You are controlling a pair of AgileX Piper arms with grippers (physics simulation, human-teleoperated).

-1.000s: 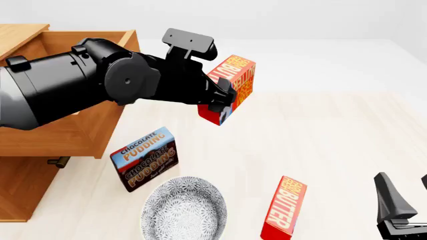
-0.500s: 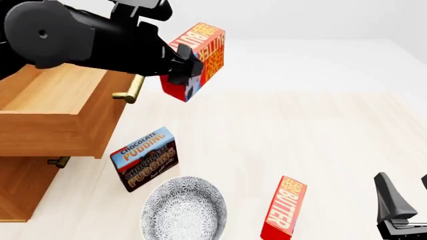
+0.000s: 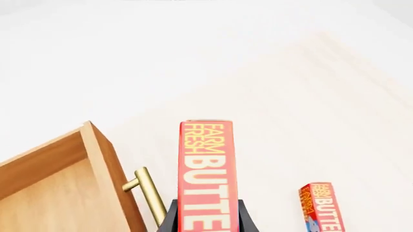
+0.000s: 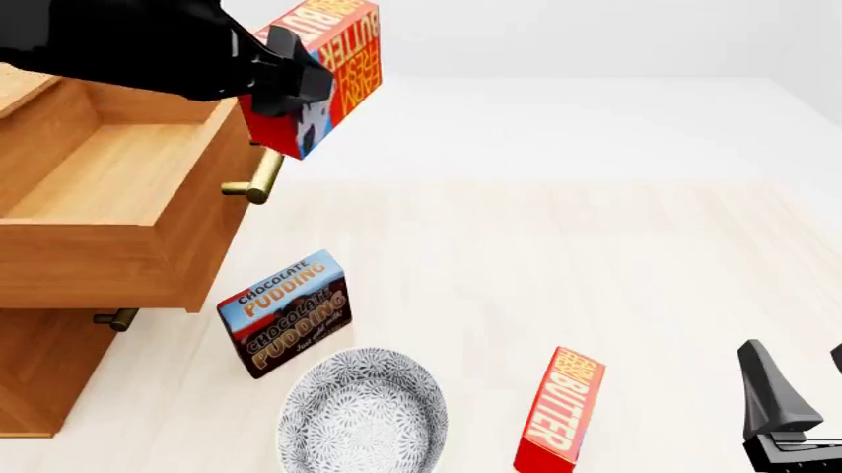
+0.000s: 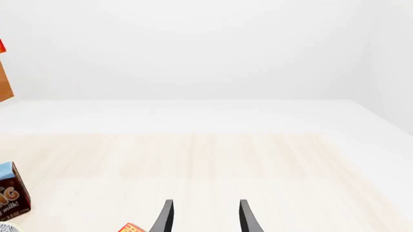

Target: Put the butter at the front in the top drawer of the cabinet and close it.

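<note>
My left gripper (image 4: 306,87) is shut on the butter (image 4: 331,61), a red carton with an orange-yellow lettered face, and holds it tilted in the air above the brass handle (image 4: 263,177) of the top drawer (image 4: 197,236). The drawer is pulled open and its inside shows bare wood. In the left wrist view the butter (image 3: 206,169) sits between the fingers (image 3: 171,217), beside the drawer's front wall (image 3: 103,164). The cabinet (image 4: 39,365) stands at the left. My right gripper (image 5: 205,217) is open and empty, low at the front right (image 4: 800,399).
A second same-looking butter carton (image 4: 559,414) stands near the table's front edge. A chocolate pudding box (image 4: 283,313) stands below the open drawer, with a patterned bowl (image 4: 362,414) in front of it. The lower drawer's handle (image 4: 118,318) shows under the open drawer.
My left arm has carried the butter up and to the left, from over the table to above the open drawer's handle. The right arm has not moved.
</note>
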